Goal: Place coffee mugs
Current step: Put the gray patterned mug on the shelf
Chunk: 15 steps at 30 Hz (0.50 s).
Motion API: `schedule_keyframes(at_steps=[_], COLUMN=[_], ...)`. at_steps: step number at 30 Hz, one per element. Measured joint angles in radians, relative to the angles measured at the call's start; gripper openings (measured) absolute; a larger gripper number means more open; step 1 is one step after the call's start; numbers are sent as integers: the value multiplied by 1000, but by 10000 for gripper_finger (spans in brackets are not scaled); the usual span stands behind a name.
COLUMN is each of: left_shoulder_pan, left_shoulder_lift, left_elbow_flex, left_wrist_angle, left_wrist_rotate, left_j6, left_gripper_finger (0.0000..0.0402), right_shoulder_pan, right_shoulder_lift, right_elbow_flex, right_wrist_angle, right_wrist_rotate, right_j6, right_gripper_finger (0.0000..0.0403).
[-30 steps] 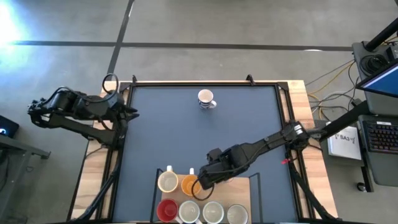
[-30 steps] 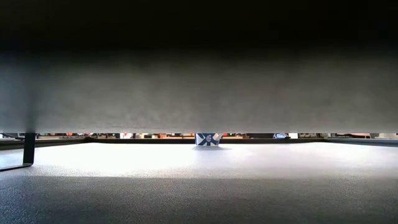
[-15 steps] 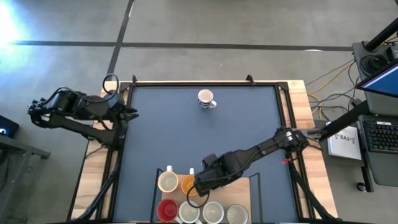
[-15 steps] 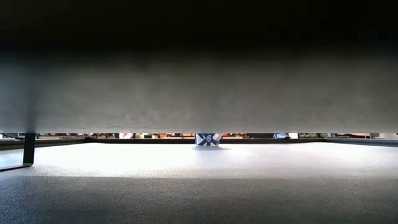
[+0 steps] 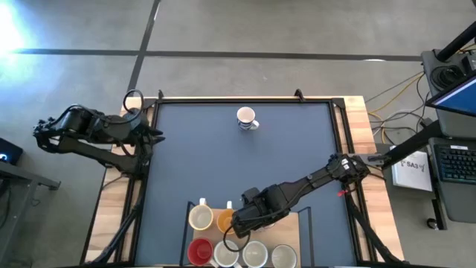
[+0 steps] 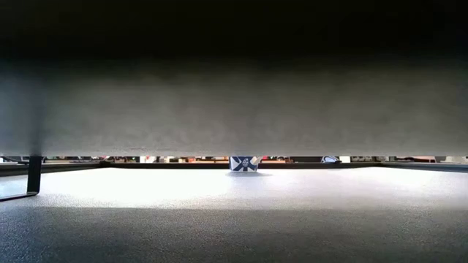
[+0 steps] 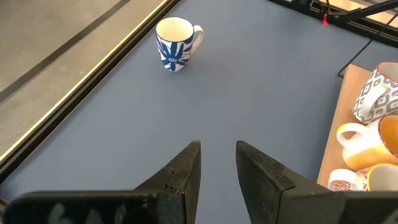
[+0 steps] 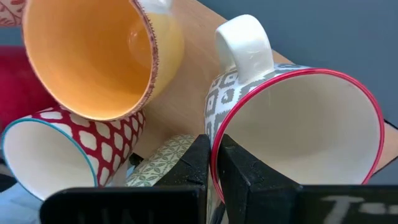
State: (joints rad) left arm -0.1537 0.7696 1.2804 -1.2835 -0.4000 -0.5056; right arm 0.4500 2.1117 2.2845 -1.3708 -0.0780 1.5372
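Several coffee mugs stand close together on a wooden board [image 5: 306, 223] at the middle of the table's near edge. Among them are a cream one [image 5: 201, 217], an orange one [image 5: 224, 220], a red one [image 5: 198, 251] and white ones [image 5: 255, 254]. My right gripper [image 5: 239, 224] is shut above them. In its wrist view its fingertips [image 8: 214, 169] hang over the red rim of a grey-patterned mug [image 8: 298, 137], beside the orange mug [image 8: 93, 56]. A blue-and-white mug [image 5: 247, 118] stands alone at the far side. My left gripper [image 7: 217, 165] waits open at the table's left edge.
The dark table top [image 5: 223, 164] lies bare between the lone mug [image 7: 175, 42] and the board. A red-and-white patterned mug [image 8: 43, 155] and a green-patterned one [image 8: 163, 163] lie close under the right gripper. In the low view a dark slab hides all but the lone mug [image 6: 245, 163].
My right gripper has moved a little toward the table's near edge, still over the cluster of mugs. It has stayed shut. The grey-patterned mug has moved a little with it; the other mugs have not moved.
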Motion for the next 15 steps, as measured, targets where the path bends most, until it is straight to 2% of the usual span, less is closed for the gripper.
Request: schedule_keyframes(at_steps=[15], left_shoulder_pan=[0], left_shoulder_lift=[1], left_elbow_flex=[0], left_wrist_angle=[-1], left_wrist_rotate=[0], left_j6=[0], left_gripper_finger=[84], right_shoulder_pan=[4], right_shoulder_lift=[19], right_elbow_flex=[0], right_wrist_angle=[32], right_wrist_rotate=[14], right_j6=[-10], right_gripper_finger=[12])
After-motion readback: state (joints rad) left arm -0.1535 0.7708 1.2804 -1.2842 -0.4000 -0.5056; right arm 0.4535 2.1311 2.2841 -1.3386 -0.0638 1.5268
